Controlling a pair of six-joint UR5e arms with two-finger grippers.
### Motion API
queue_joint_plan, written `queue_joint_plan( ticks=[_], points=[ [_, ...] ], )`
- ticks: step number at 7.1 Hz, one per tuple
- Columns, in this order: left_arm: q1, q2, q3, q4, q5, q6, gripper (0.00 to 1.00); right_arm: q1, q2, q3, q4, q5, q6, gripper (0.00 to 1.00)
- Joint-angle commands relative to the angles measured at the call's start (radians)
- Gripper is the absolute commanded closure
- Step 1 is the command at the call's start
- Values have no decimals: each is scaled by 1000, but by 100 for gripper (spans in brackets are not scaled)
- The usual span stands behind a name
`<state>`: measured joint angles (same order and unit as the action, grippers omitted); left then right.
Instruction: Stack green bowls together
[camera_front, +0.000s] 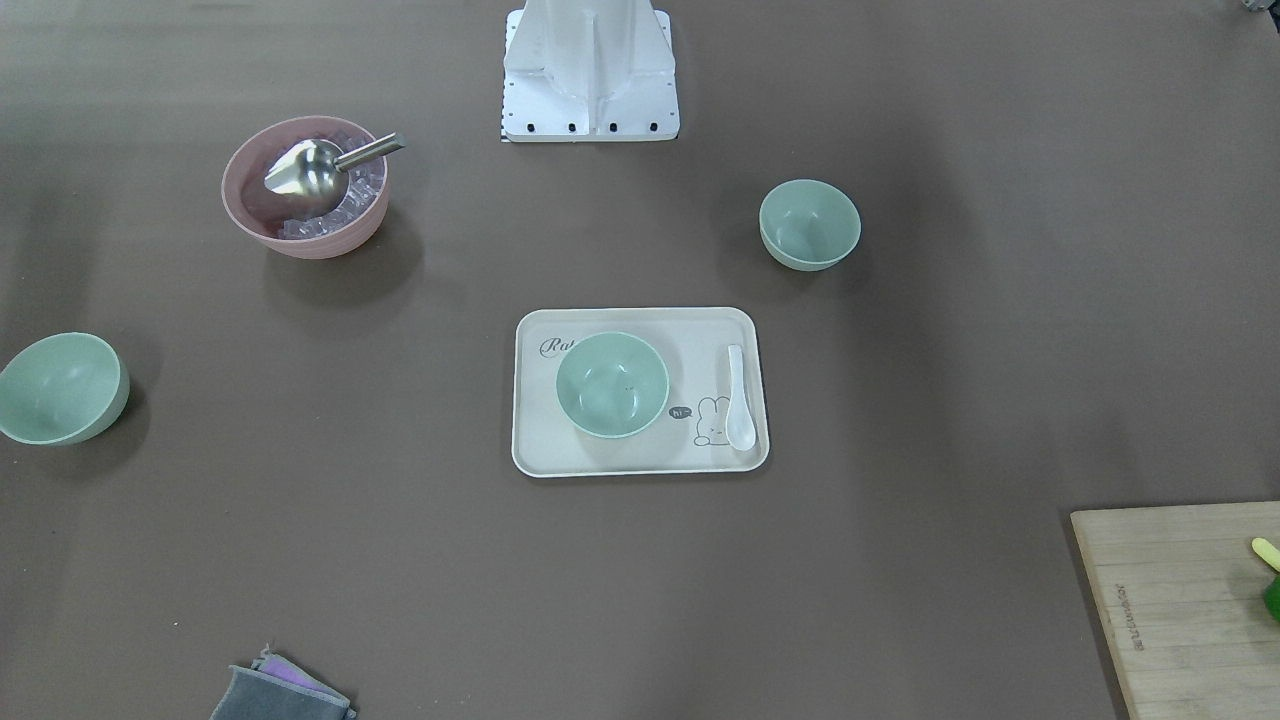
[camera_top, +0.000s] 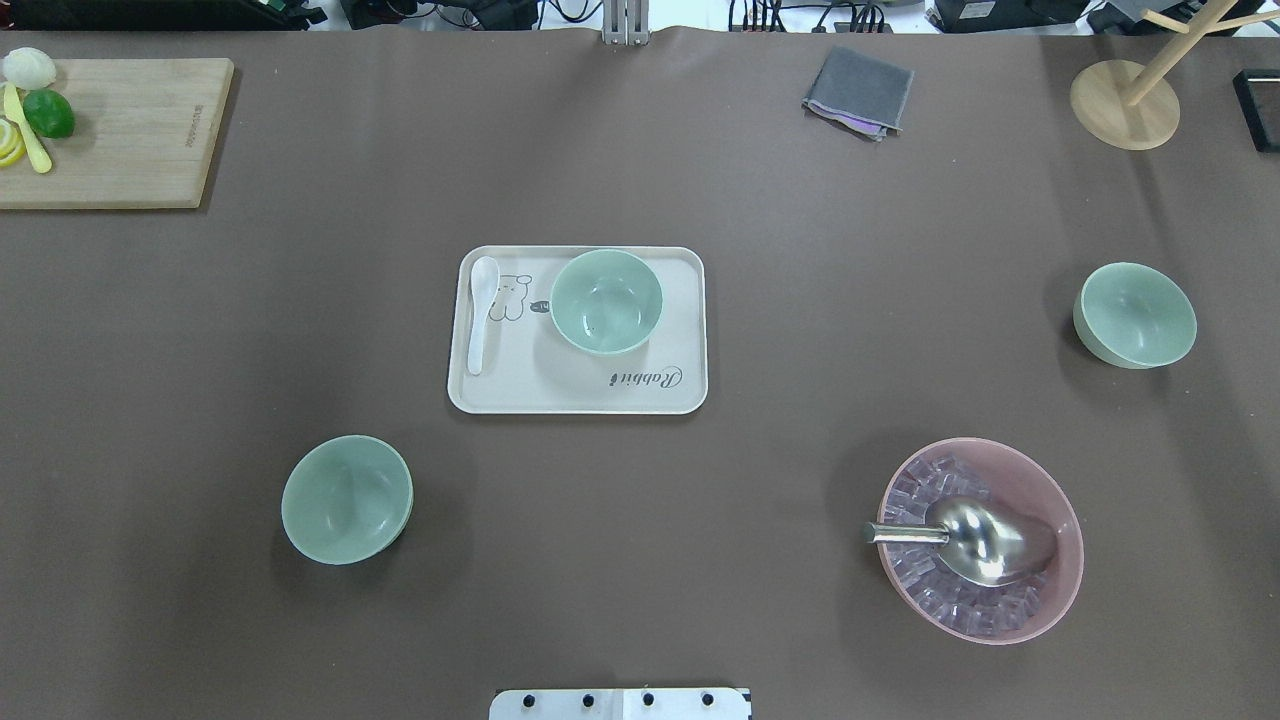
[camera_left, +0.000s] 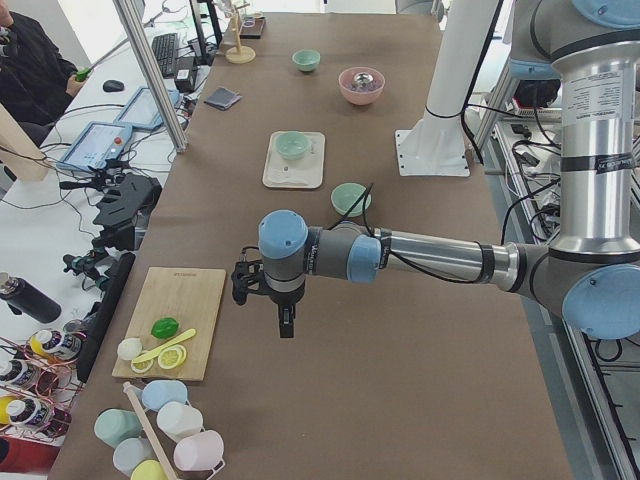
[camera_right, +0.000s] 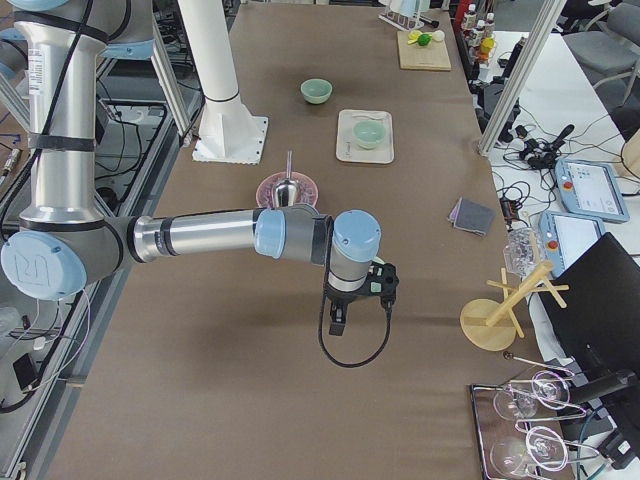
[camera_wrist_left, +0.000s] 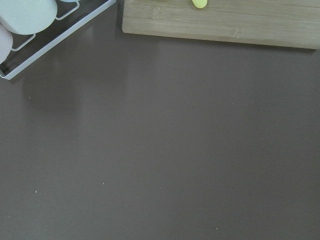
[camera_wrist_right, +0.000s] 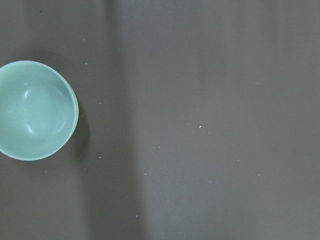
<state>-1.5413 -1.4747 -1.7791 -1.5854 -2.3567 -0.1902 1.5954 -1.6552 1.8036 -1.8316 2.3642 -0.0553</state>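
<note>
Left end effector (camera_left: 286, 326) and right end effector (camera_right: 337, 324) hang over opposite ends of the bench (camera_top: 640, 560), their opening impossible to tell. Stacking not yet begun: centre green bowl (camera_top: 606, 301) sits on the tray (camera_top: 580, 395), left green bowl (camera_top: 346, 499) and right green bowl (camera_top: 1136, 314) well apart.

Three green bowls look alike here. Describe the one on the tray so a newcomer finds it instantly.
At the middle of the brown table lies a cream tray with a rabbit drawing. On it, beside a white spoon, stands a pale green bowl. It is the only one on the tray; the left bowl and the right bowl stand on bare table.
</note>
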Motion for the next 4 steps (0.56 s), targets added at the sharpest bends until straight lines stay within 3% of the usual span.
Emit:
queue_joint_plan(
  ticks=[1, 4],
  points=[
    [1, 0, 3, -2, 8, 1, 2, 0, 0, -1, 0, 12, 0, 0],
    [1, 7, 20, -5, 7, 3, 2, 0, 2, 5, 2, 12, -1, 0]
  ],
)
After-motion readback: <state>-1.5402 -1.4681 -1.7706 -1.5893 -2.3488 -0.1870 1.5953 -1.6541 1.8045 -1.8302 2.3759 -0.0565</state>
